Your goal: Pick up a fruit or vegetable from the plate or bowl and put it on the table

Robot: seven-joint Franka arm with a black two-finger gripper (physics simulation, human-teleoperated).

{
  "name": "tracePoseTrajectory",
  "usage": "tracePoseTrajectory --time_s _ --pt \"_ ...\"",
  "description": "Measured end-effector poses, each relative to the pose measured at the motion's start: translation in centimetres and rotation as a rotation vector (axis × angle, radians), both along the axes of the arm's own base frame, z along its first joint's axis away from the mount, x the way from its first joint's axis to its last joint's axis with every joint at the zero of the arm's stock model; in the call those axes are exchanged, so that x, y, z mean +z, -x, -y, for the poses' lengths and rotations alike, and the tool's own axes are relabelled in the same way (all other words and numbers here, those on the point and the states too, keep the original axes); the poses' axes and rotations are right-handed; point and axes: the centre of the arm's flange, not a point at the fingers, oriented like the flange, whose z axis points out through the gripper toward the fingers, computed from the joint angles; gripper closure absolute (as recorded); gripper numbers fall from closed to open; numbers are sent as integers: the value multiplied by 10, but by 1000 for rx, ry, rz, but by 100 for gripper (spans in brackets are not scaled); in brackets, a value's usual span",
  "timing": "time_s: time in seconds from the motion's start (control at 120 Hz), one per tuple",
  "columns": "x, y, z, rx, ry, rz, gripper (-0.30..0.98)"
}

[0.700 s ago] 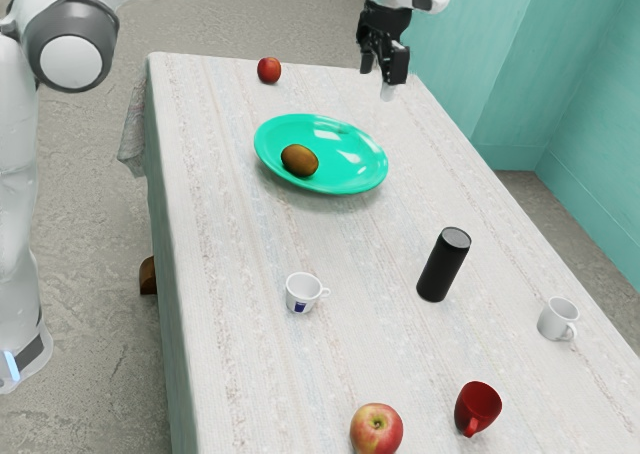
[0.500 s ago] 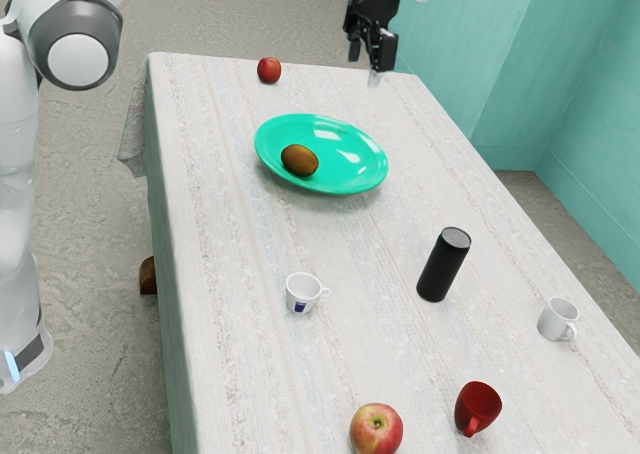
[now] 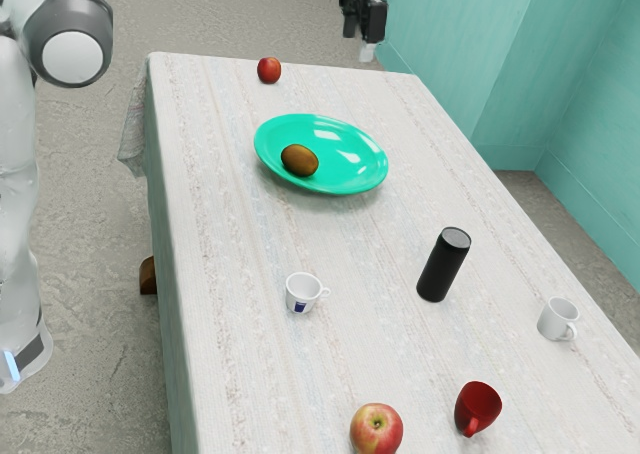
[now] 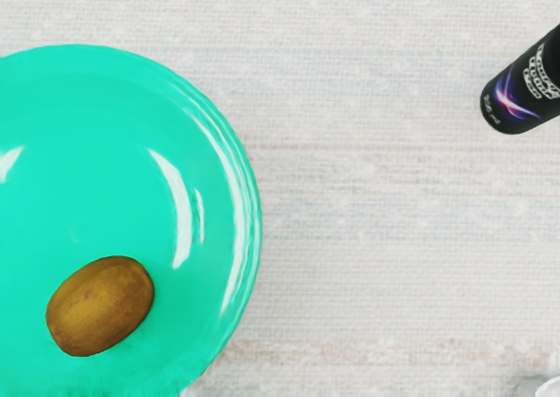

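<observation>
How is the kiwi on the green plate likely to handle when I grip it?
The kiwi looks rounded and oblong, so it may roll if nudged off-center. Its smooth-looking brown skin might slip a little in the hand. The glossy, curved plate could let it slide, though the raised rim should probably help contain it.

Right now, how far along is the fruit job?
Done: nothing I can confirm. The red fruit and red-yellow apple are on the table, but I can't tell whether either came off the green plate. In hand: the pincer hangs away from the brown oval fruit, which lies on the plate. Left: picking that up and setting it on the table.
</observation>
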Motion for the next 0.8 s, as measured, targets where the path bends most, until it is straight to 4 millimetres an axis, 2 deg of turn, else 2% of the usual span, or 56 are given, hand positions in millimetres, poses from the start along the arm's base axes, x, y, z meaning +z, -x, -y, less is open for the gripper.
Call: tracePoseTrajectory --time_s 0.033,0.067,0.092,0.125,0.158,0.233,0.308,0.4,0.442,0.542,0.8 --pt "-4 14 -47 80 10 -8 0" --pt "-6 29 -85 143 19 -11 0" --pt "-7 37 -103 171 25 -14 0" --pt "-12 40 -114 184 33 -23 0" --pt "-19 36 -113 170 41 -36 0" --pt "-43 15 -94 95 58 -81 0" --pt "-80 2 -88 31 74 -126 0" --pt "-136 0 -93 -31 96 -162 0" --pt "-152 0 -94 -59 97 -159 0" --pt "-170 0 -96 -127 85 -135 0" --pt "-187 4 -98 -312 19 -102 0"
